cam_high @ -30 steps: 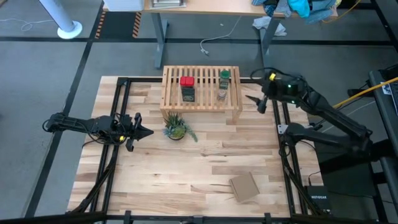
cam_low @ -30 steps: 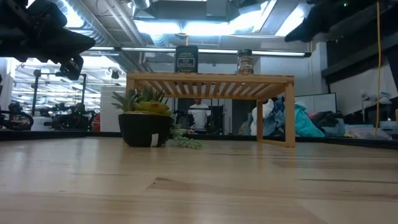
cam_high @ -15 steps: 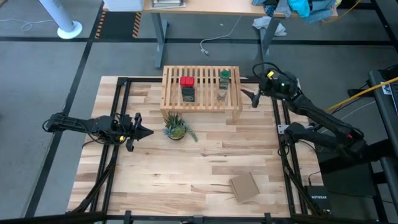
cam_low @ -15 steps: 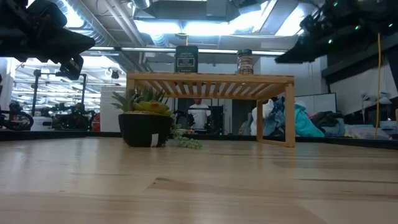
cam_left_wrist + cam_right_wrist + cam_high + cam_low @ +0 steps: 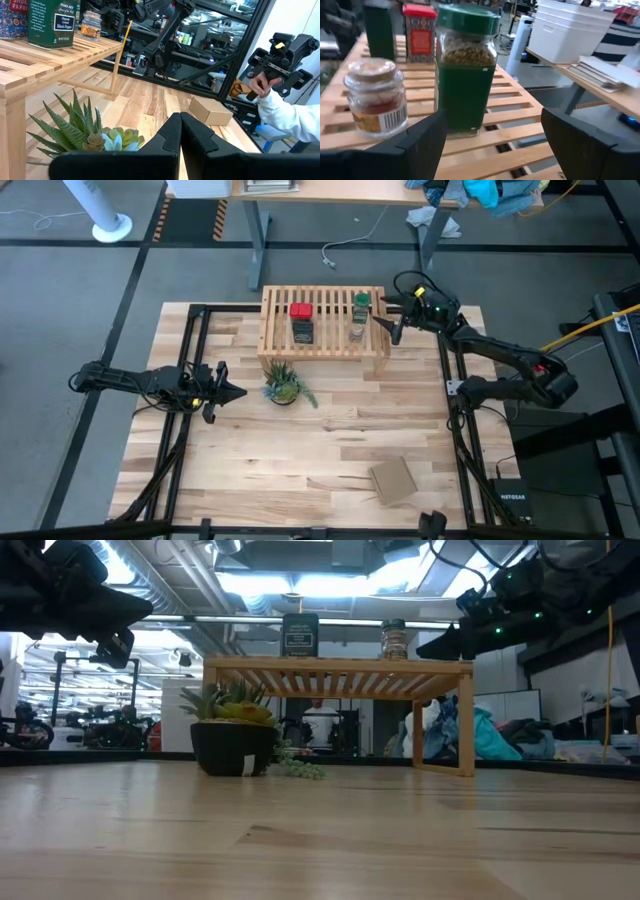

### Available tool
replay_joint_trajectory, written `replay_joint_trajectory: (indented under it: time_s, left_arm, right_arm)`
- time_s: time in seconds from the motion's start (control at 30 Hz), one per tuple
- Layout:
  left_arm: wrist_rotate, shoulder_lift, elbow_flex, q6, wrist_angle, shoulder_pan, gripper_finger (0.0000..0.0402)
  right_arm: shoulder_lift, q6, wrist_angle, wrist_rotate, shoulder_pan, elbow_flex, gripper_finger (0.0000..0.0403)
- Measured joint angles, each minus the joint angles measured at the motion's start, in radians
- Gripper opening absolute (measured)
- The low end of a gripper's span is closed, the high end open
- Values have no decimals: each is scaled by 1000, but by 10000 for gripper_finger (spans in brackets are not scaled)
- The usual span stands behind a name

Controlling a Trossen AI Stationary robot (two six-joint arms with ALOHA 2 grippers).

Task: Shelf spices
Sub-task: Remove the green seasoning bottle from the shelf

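Note:
The light-wood slatted shelf [image 5: 323, 322] stands at the table's far edge. On its top stand the spices: a red tin [image 5: 300, 310], a dark tin [image 5: 302, 332], a green-capped jar [image 5: 361, 303] and a small clear jar [image 5: 356, 333]. My right gripper [image 5: 388, 320] is open and hovers level at the shelf's right end. In the right wrist view the green-capped jar [image 5: 466, 70] and small jar [image 5: 376, 97] stand just ahead of its fingers, untouched. My left gripper [image 5: 225, 392] waits shut at the table's left, above the tabletop.
A small potted plant [image 5: 283, 386] sits on the table in front of the shelf's left leg. A small cardboard box [image 5: 392, 480] lies near the front right. In the left wrist view a person's sleeve [image 5: 290, 117] shows beyond the table.
My right gripper has swung toward the table's left and far edge and come lower, arriving at the shelf's right end at about shelf-top height. It has turned a little and has stayed open. The spices stand as they were.

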Motion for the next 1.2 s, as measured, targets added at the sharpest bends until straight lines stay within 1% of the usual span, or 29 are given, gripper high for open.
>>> replay_joint_trajectory:
  time_s: [0.2, 0.37, 0.57, 0.7, 0.87, 1.2]
  left_arm:
    - [0, 0, 0, 0, 0, 0, 0]
    - [0, 0, 0, 0, 0, 0, 0]
    - [0, 0, 0, 0, 0, 0, 0]
    - [0, 0, 0, 0, 0, 0, 0]
    - [0, 0, 0, 0, 0, 0, 0]
    - [0, 0, 0, 0, 0, 0, 0]
  right_arm:
    - [46, 64, 63, -43, -25, 0, 326]
    - [76, 130, 149, -109, -22, 0, 326]
    - [78, 187, 169, -111, -22, 0, 326]
    - [78, 190, 167, -114, -21, 0, 326]
    - [78, 207, 166, -155, -21, 0, 326]
    - [97, 219, 193, -164, -21, 0, 326]
